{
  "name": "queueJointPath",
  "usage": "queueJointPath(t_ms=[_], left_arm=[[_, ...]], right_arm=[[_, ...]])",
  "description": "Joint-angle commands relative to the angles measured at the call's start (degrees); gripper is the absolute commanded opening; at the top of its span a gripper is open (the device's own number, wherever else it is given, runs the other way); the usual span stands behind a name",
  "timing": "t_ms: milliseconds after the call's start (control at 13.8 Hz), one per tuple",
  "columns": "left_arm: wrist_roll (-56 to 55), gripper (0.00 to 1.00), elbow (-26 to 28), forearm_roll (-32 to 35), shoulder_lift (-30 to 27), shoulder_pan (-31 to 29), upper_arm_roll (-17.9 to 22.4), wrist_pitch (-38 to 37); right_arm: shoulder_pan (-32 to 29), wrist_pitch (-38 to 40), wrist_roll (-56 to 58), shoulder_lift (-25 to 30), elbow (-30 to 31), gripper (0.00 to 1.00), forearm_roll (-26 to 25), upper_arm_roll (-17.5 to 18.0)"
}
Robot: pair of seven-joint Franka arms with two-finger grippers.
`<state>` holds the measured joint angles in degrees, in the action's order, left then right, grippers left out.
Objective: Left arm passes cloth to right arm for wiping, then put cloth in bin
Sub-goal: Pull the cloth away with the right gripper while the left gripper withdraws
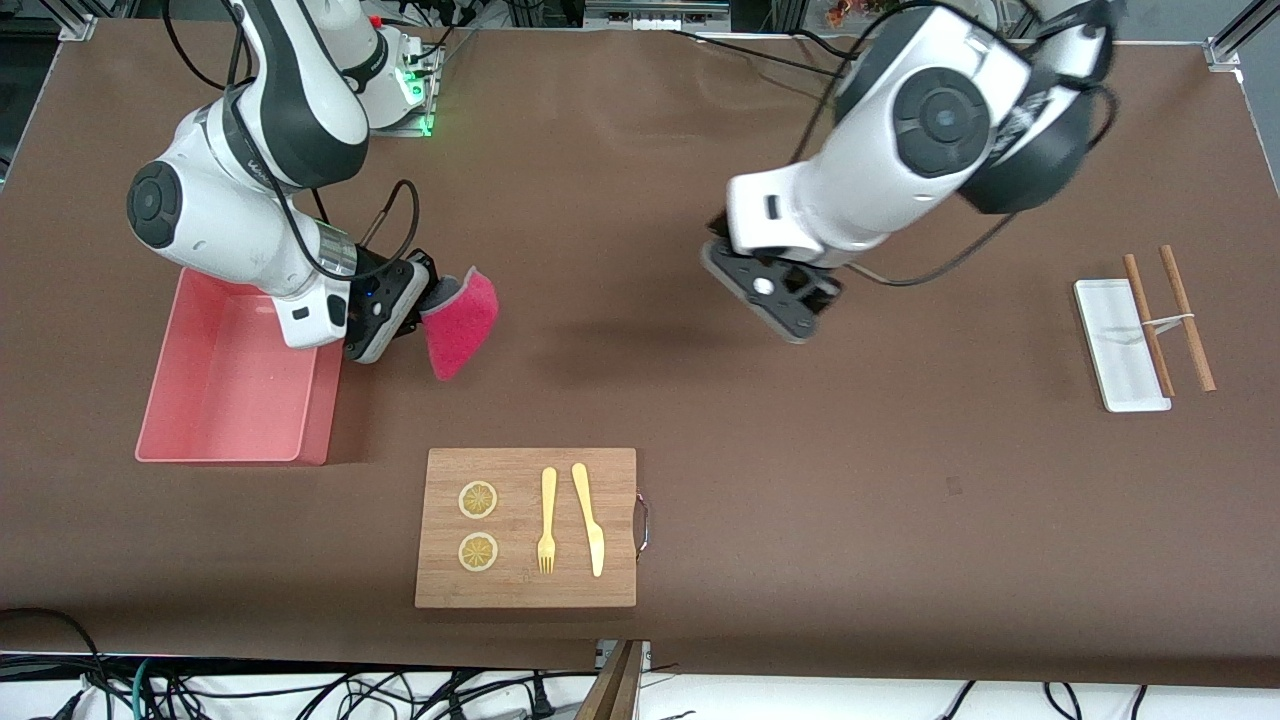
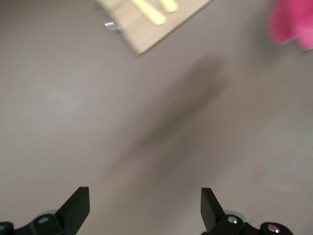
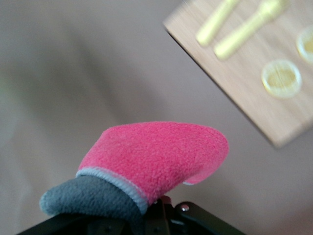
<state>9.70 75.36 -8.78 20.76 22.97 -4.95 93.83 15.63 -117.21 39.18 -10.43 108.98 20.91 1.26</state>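
My right gripper (image 1: 425, 300) is shut on the cloth (image 1: 460, 322), a crimson-pink rag with dark grey backing that hangs from it above the table, beside the bin. In the right wrist view the cloth (image 3: 151, 159) fills the middle, pink face up, grey backing at the jaws. The bin (image 1: 232, 375) is a salmon-pink tub at the right arm's end of the table, with nothing showing inside. My left gripper (image 1: 785, 300) is open and empty, up over the bare table middle. Its fingers (image 2: 78, 205) stand wide apart, and the cloth (image 2: 293, 22) shows at a corner of that view.
A wooden cutting board (image 1: 526, 527) with two lemon slices, a yellow fork (image 1: 547, 520) and a yellow knife (image 1: 589, 518) lies nearer the front camera. A narrow white tray (image 1: 1120, 345) and two brown sticks (image 1: 1168, 320) lie at the left arm's end.
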Motion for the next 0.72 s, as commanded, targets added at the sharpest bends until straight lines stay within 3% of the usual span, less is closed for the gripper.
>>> queueJointPath(t_ms=[0, 145, 217, 289, 506, 651], left_arm=[[5.82, 1.0, -0.03, 6.64, -2.48, -3.79, -0.24, -3.29], [11.03, 1.0, -0.39, 9.47, -3.09, -7.13, -0.32, -4.35], [11.13, 1.0, 0.05, 10.0, -5.01, -7.41, 1.94, -5.4], [10.79, 1.0, -0.12, 11.49, -5.99, -4.19, 6.05, -6.19], [10.52, 1.0, -3.79, 14.75, -6.0, -3.02, 8.02, -14.27], [7.81, 1.0, -4.25, 13.79, -5.99, -3.19, 11.44, -10.88]], right_arm=[[-0.6, 1.71, -16.44, 0.94, 1.76, 0.0, -7.87, 0.32], [-0.51, 1.63, -27.1, -1.16, 2.55, 0.0, -13.42, 0.41], [-0.51, 1.02, -29.4, -2.39, 3.33, 0.0, -14.57, 0.32], [-0.51, 0.14, -30.82, -3.88, 3.69, 0.0, -15.46, 0.32], [-0.25, -3.89, -37.05, -9.15, 3.96, 0.0, -16.95, 0.32], [2.29, -7.84, -41.7, -12.76, 3.7, 0.0, -17.05, 0.32]])
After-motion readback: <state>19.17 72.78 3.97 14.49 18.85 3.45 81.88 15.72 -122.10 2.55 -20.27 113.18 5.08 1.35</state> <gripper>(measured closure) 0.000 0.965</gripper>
